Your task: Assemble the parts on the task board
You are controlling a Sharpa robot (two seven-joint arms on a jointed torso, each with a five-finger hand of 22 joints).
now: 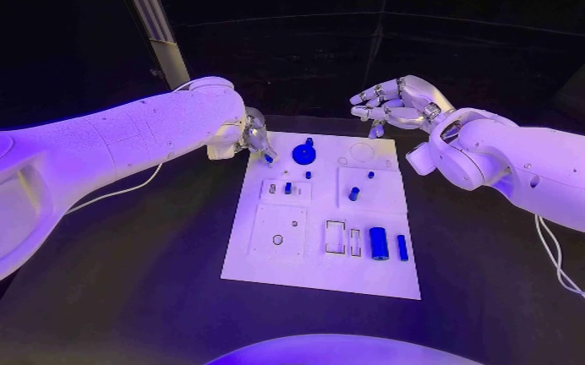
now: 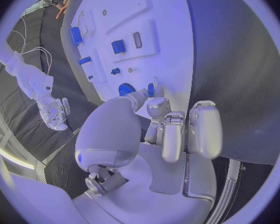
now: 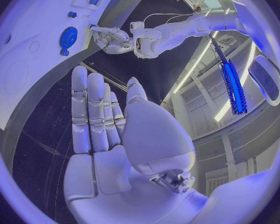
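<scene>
Pinching a small blue part (image 2: 150, 89) at the task board (image 1: 320, 274) edge, left hand (image 1: 243, 137); right hand (image 1: 392, 100) spread, empty.

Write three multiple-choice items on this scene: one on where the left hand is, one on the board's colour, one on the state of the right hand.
1. Where is the left hand?
A. at the board's far left corner
B. at the board's near edge
C. off the table

2. What colour is the board?
A. black
B. white
C. red

3. What state is the right hand in?
A. gripping a tool
B. pressed flat on the board
C. open, holding nothing

Answers: 1 A, the head view shows it at that corner, pinching a small blue piece. 2 B, the plate is white on the black table. 3 C, its fingers are spread, with nothing in them.
</scene>
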